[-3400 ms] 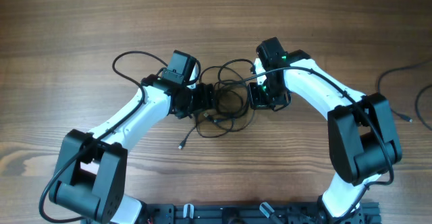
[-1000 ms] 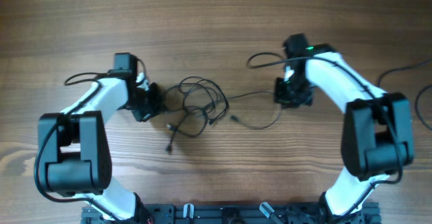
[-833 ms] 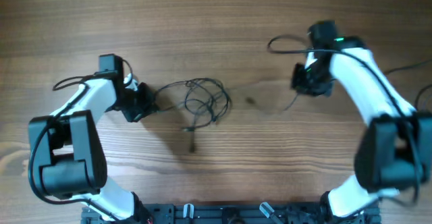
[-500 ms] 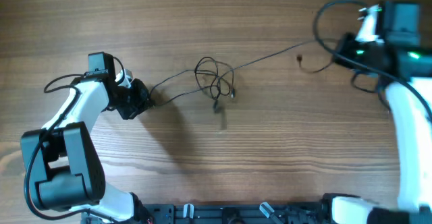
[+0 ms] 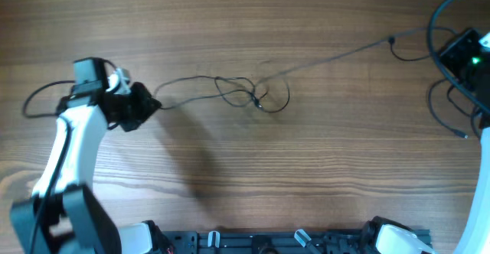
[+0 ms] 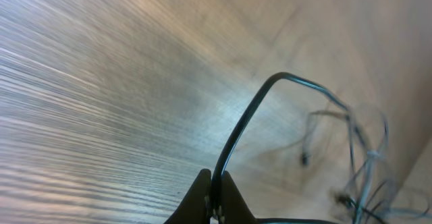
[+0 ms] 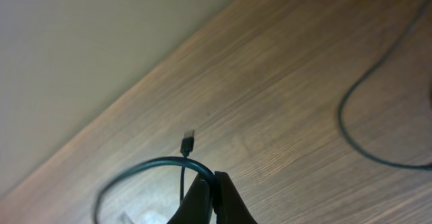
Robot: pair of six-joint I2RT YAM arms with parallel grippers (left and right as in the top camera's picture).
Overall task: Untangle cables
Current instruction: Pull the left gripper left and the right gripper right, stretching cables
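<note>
Left pincer [image 6: 216, 197] is clamping a cable [image 6: 237, 133], tangle [image 5: 255, 99] lying ahead of it. Right pincer [image 7: 213, 191] is pinching a loop [image 7: 162, 160], plug [image 7: 188, 143] just beyond.

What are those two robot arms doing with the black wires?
They are working on untangling thin black cables on the wooden table. The left gripper is shut on a strand at one side. The right gripper is shut on a strand far over on the other side. The cable runs stretched between them, with a small knot of loops in the middle that is not yet undone.
</note>
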